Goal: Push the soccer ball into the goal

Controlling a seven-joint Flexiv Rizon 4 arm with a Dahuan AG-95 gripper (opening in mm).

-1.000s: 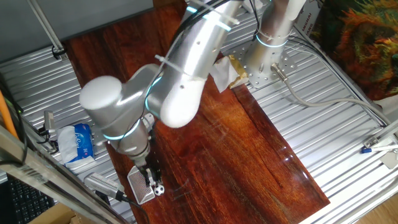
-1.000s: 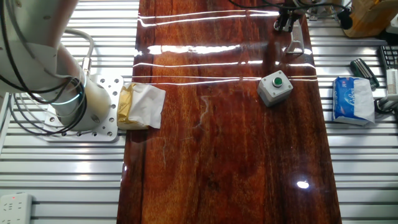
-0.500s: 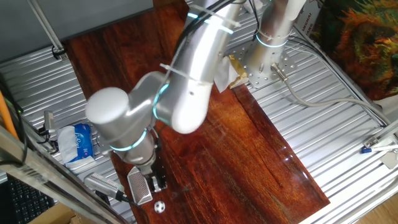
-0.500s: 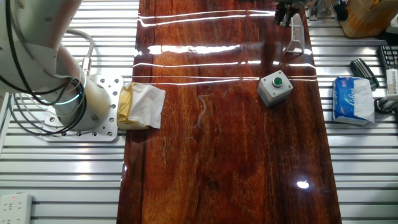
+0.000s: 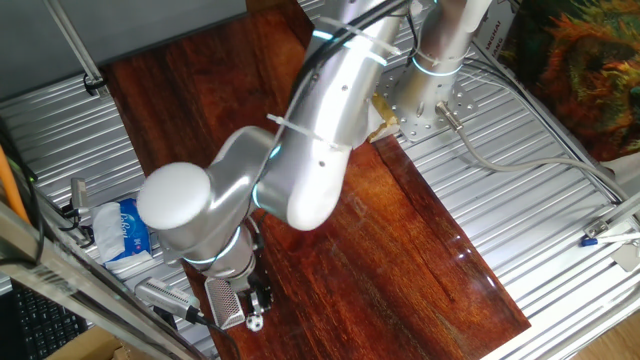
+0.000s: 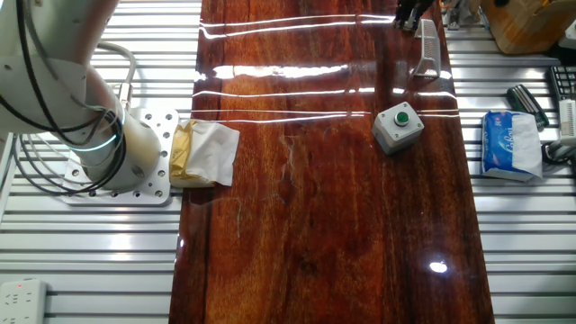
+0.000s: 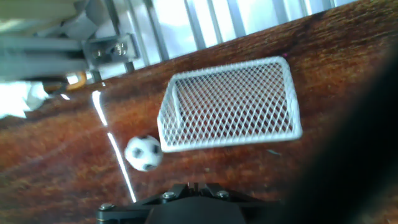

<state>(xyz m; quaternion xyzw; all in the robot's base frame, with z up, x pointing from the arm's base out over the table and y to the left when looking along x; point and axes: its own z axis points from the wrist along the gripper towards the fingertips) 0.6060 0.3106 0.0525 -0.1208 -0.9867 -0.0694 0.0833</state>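
White soccer ball (image 7: 143, 153) with black patches; white mesh goal (image 7: 231, 104); glossy reddish-brown wood table (image 6: 324, 216); grey box (image 6: 399, 128) with green button.

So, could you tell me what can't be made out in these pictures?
- Gripper: whether it is open or shut; small and dark in one fixed view, cut off by the top edge in the other, fingers out of focus in the hand view.
- Soccer ball and goal: whether they touch; blurred hand view.
- Button box: hidden behind the arm in one fixed view.
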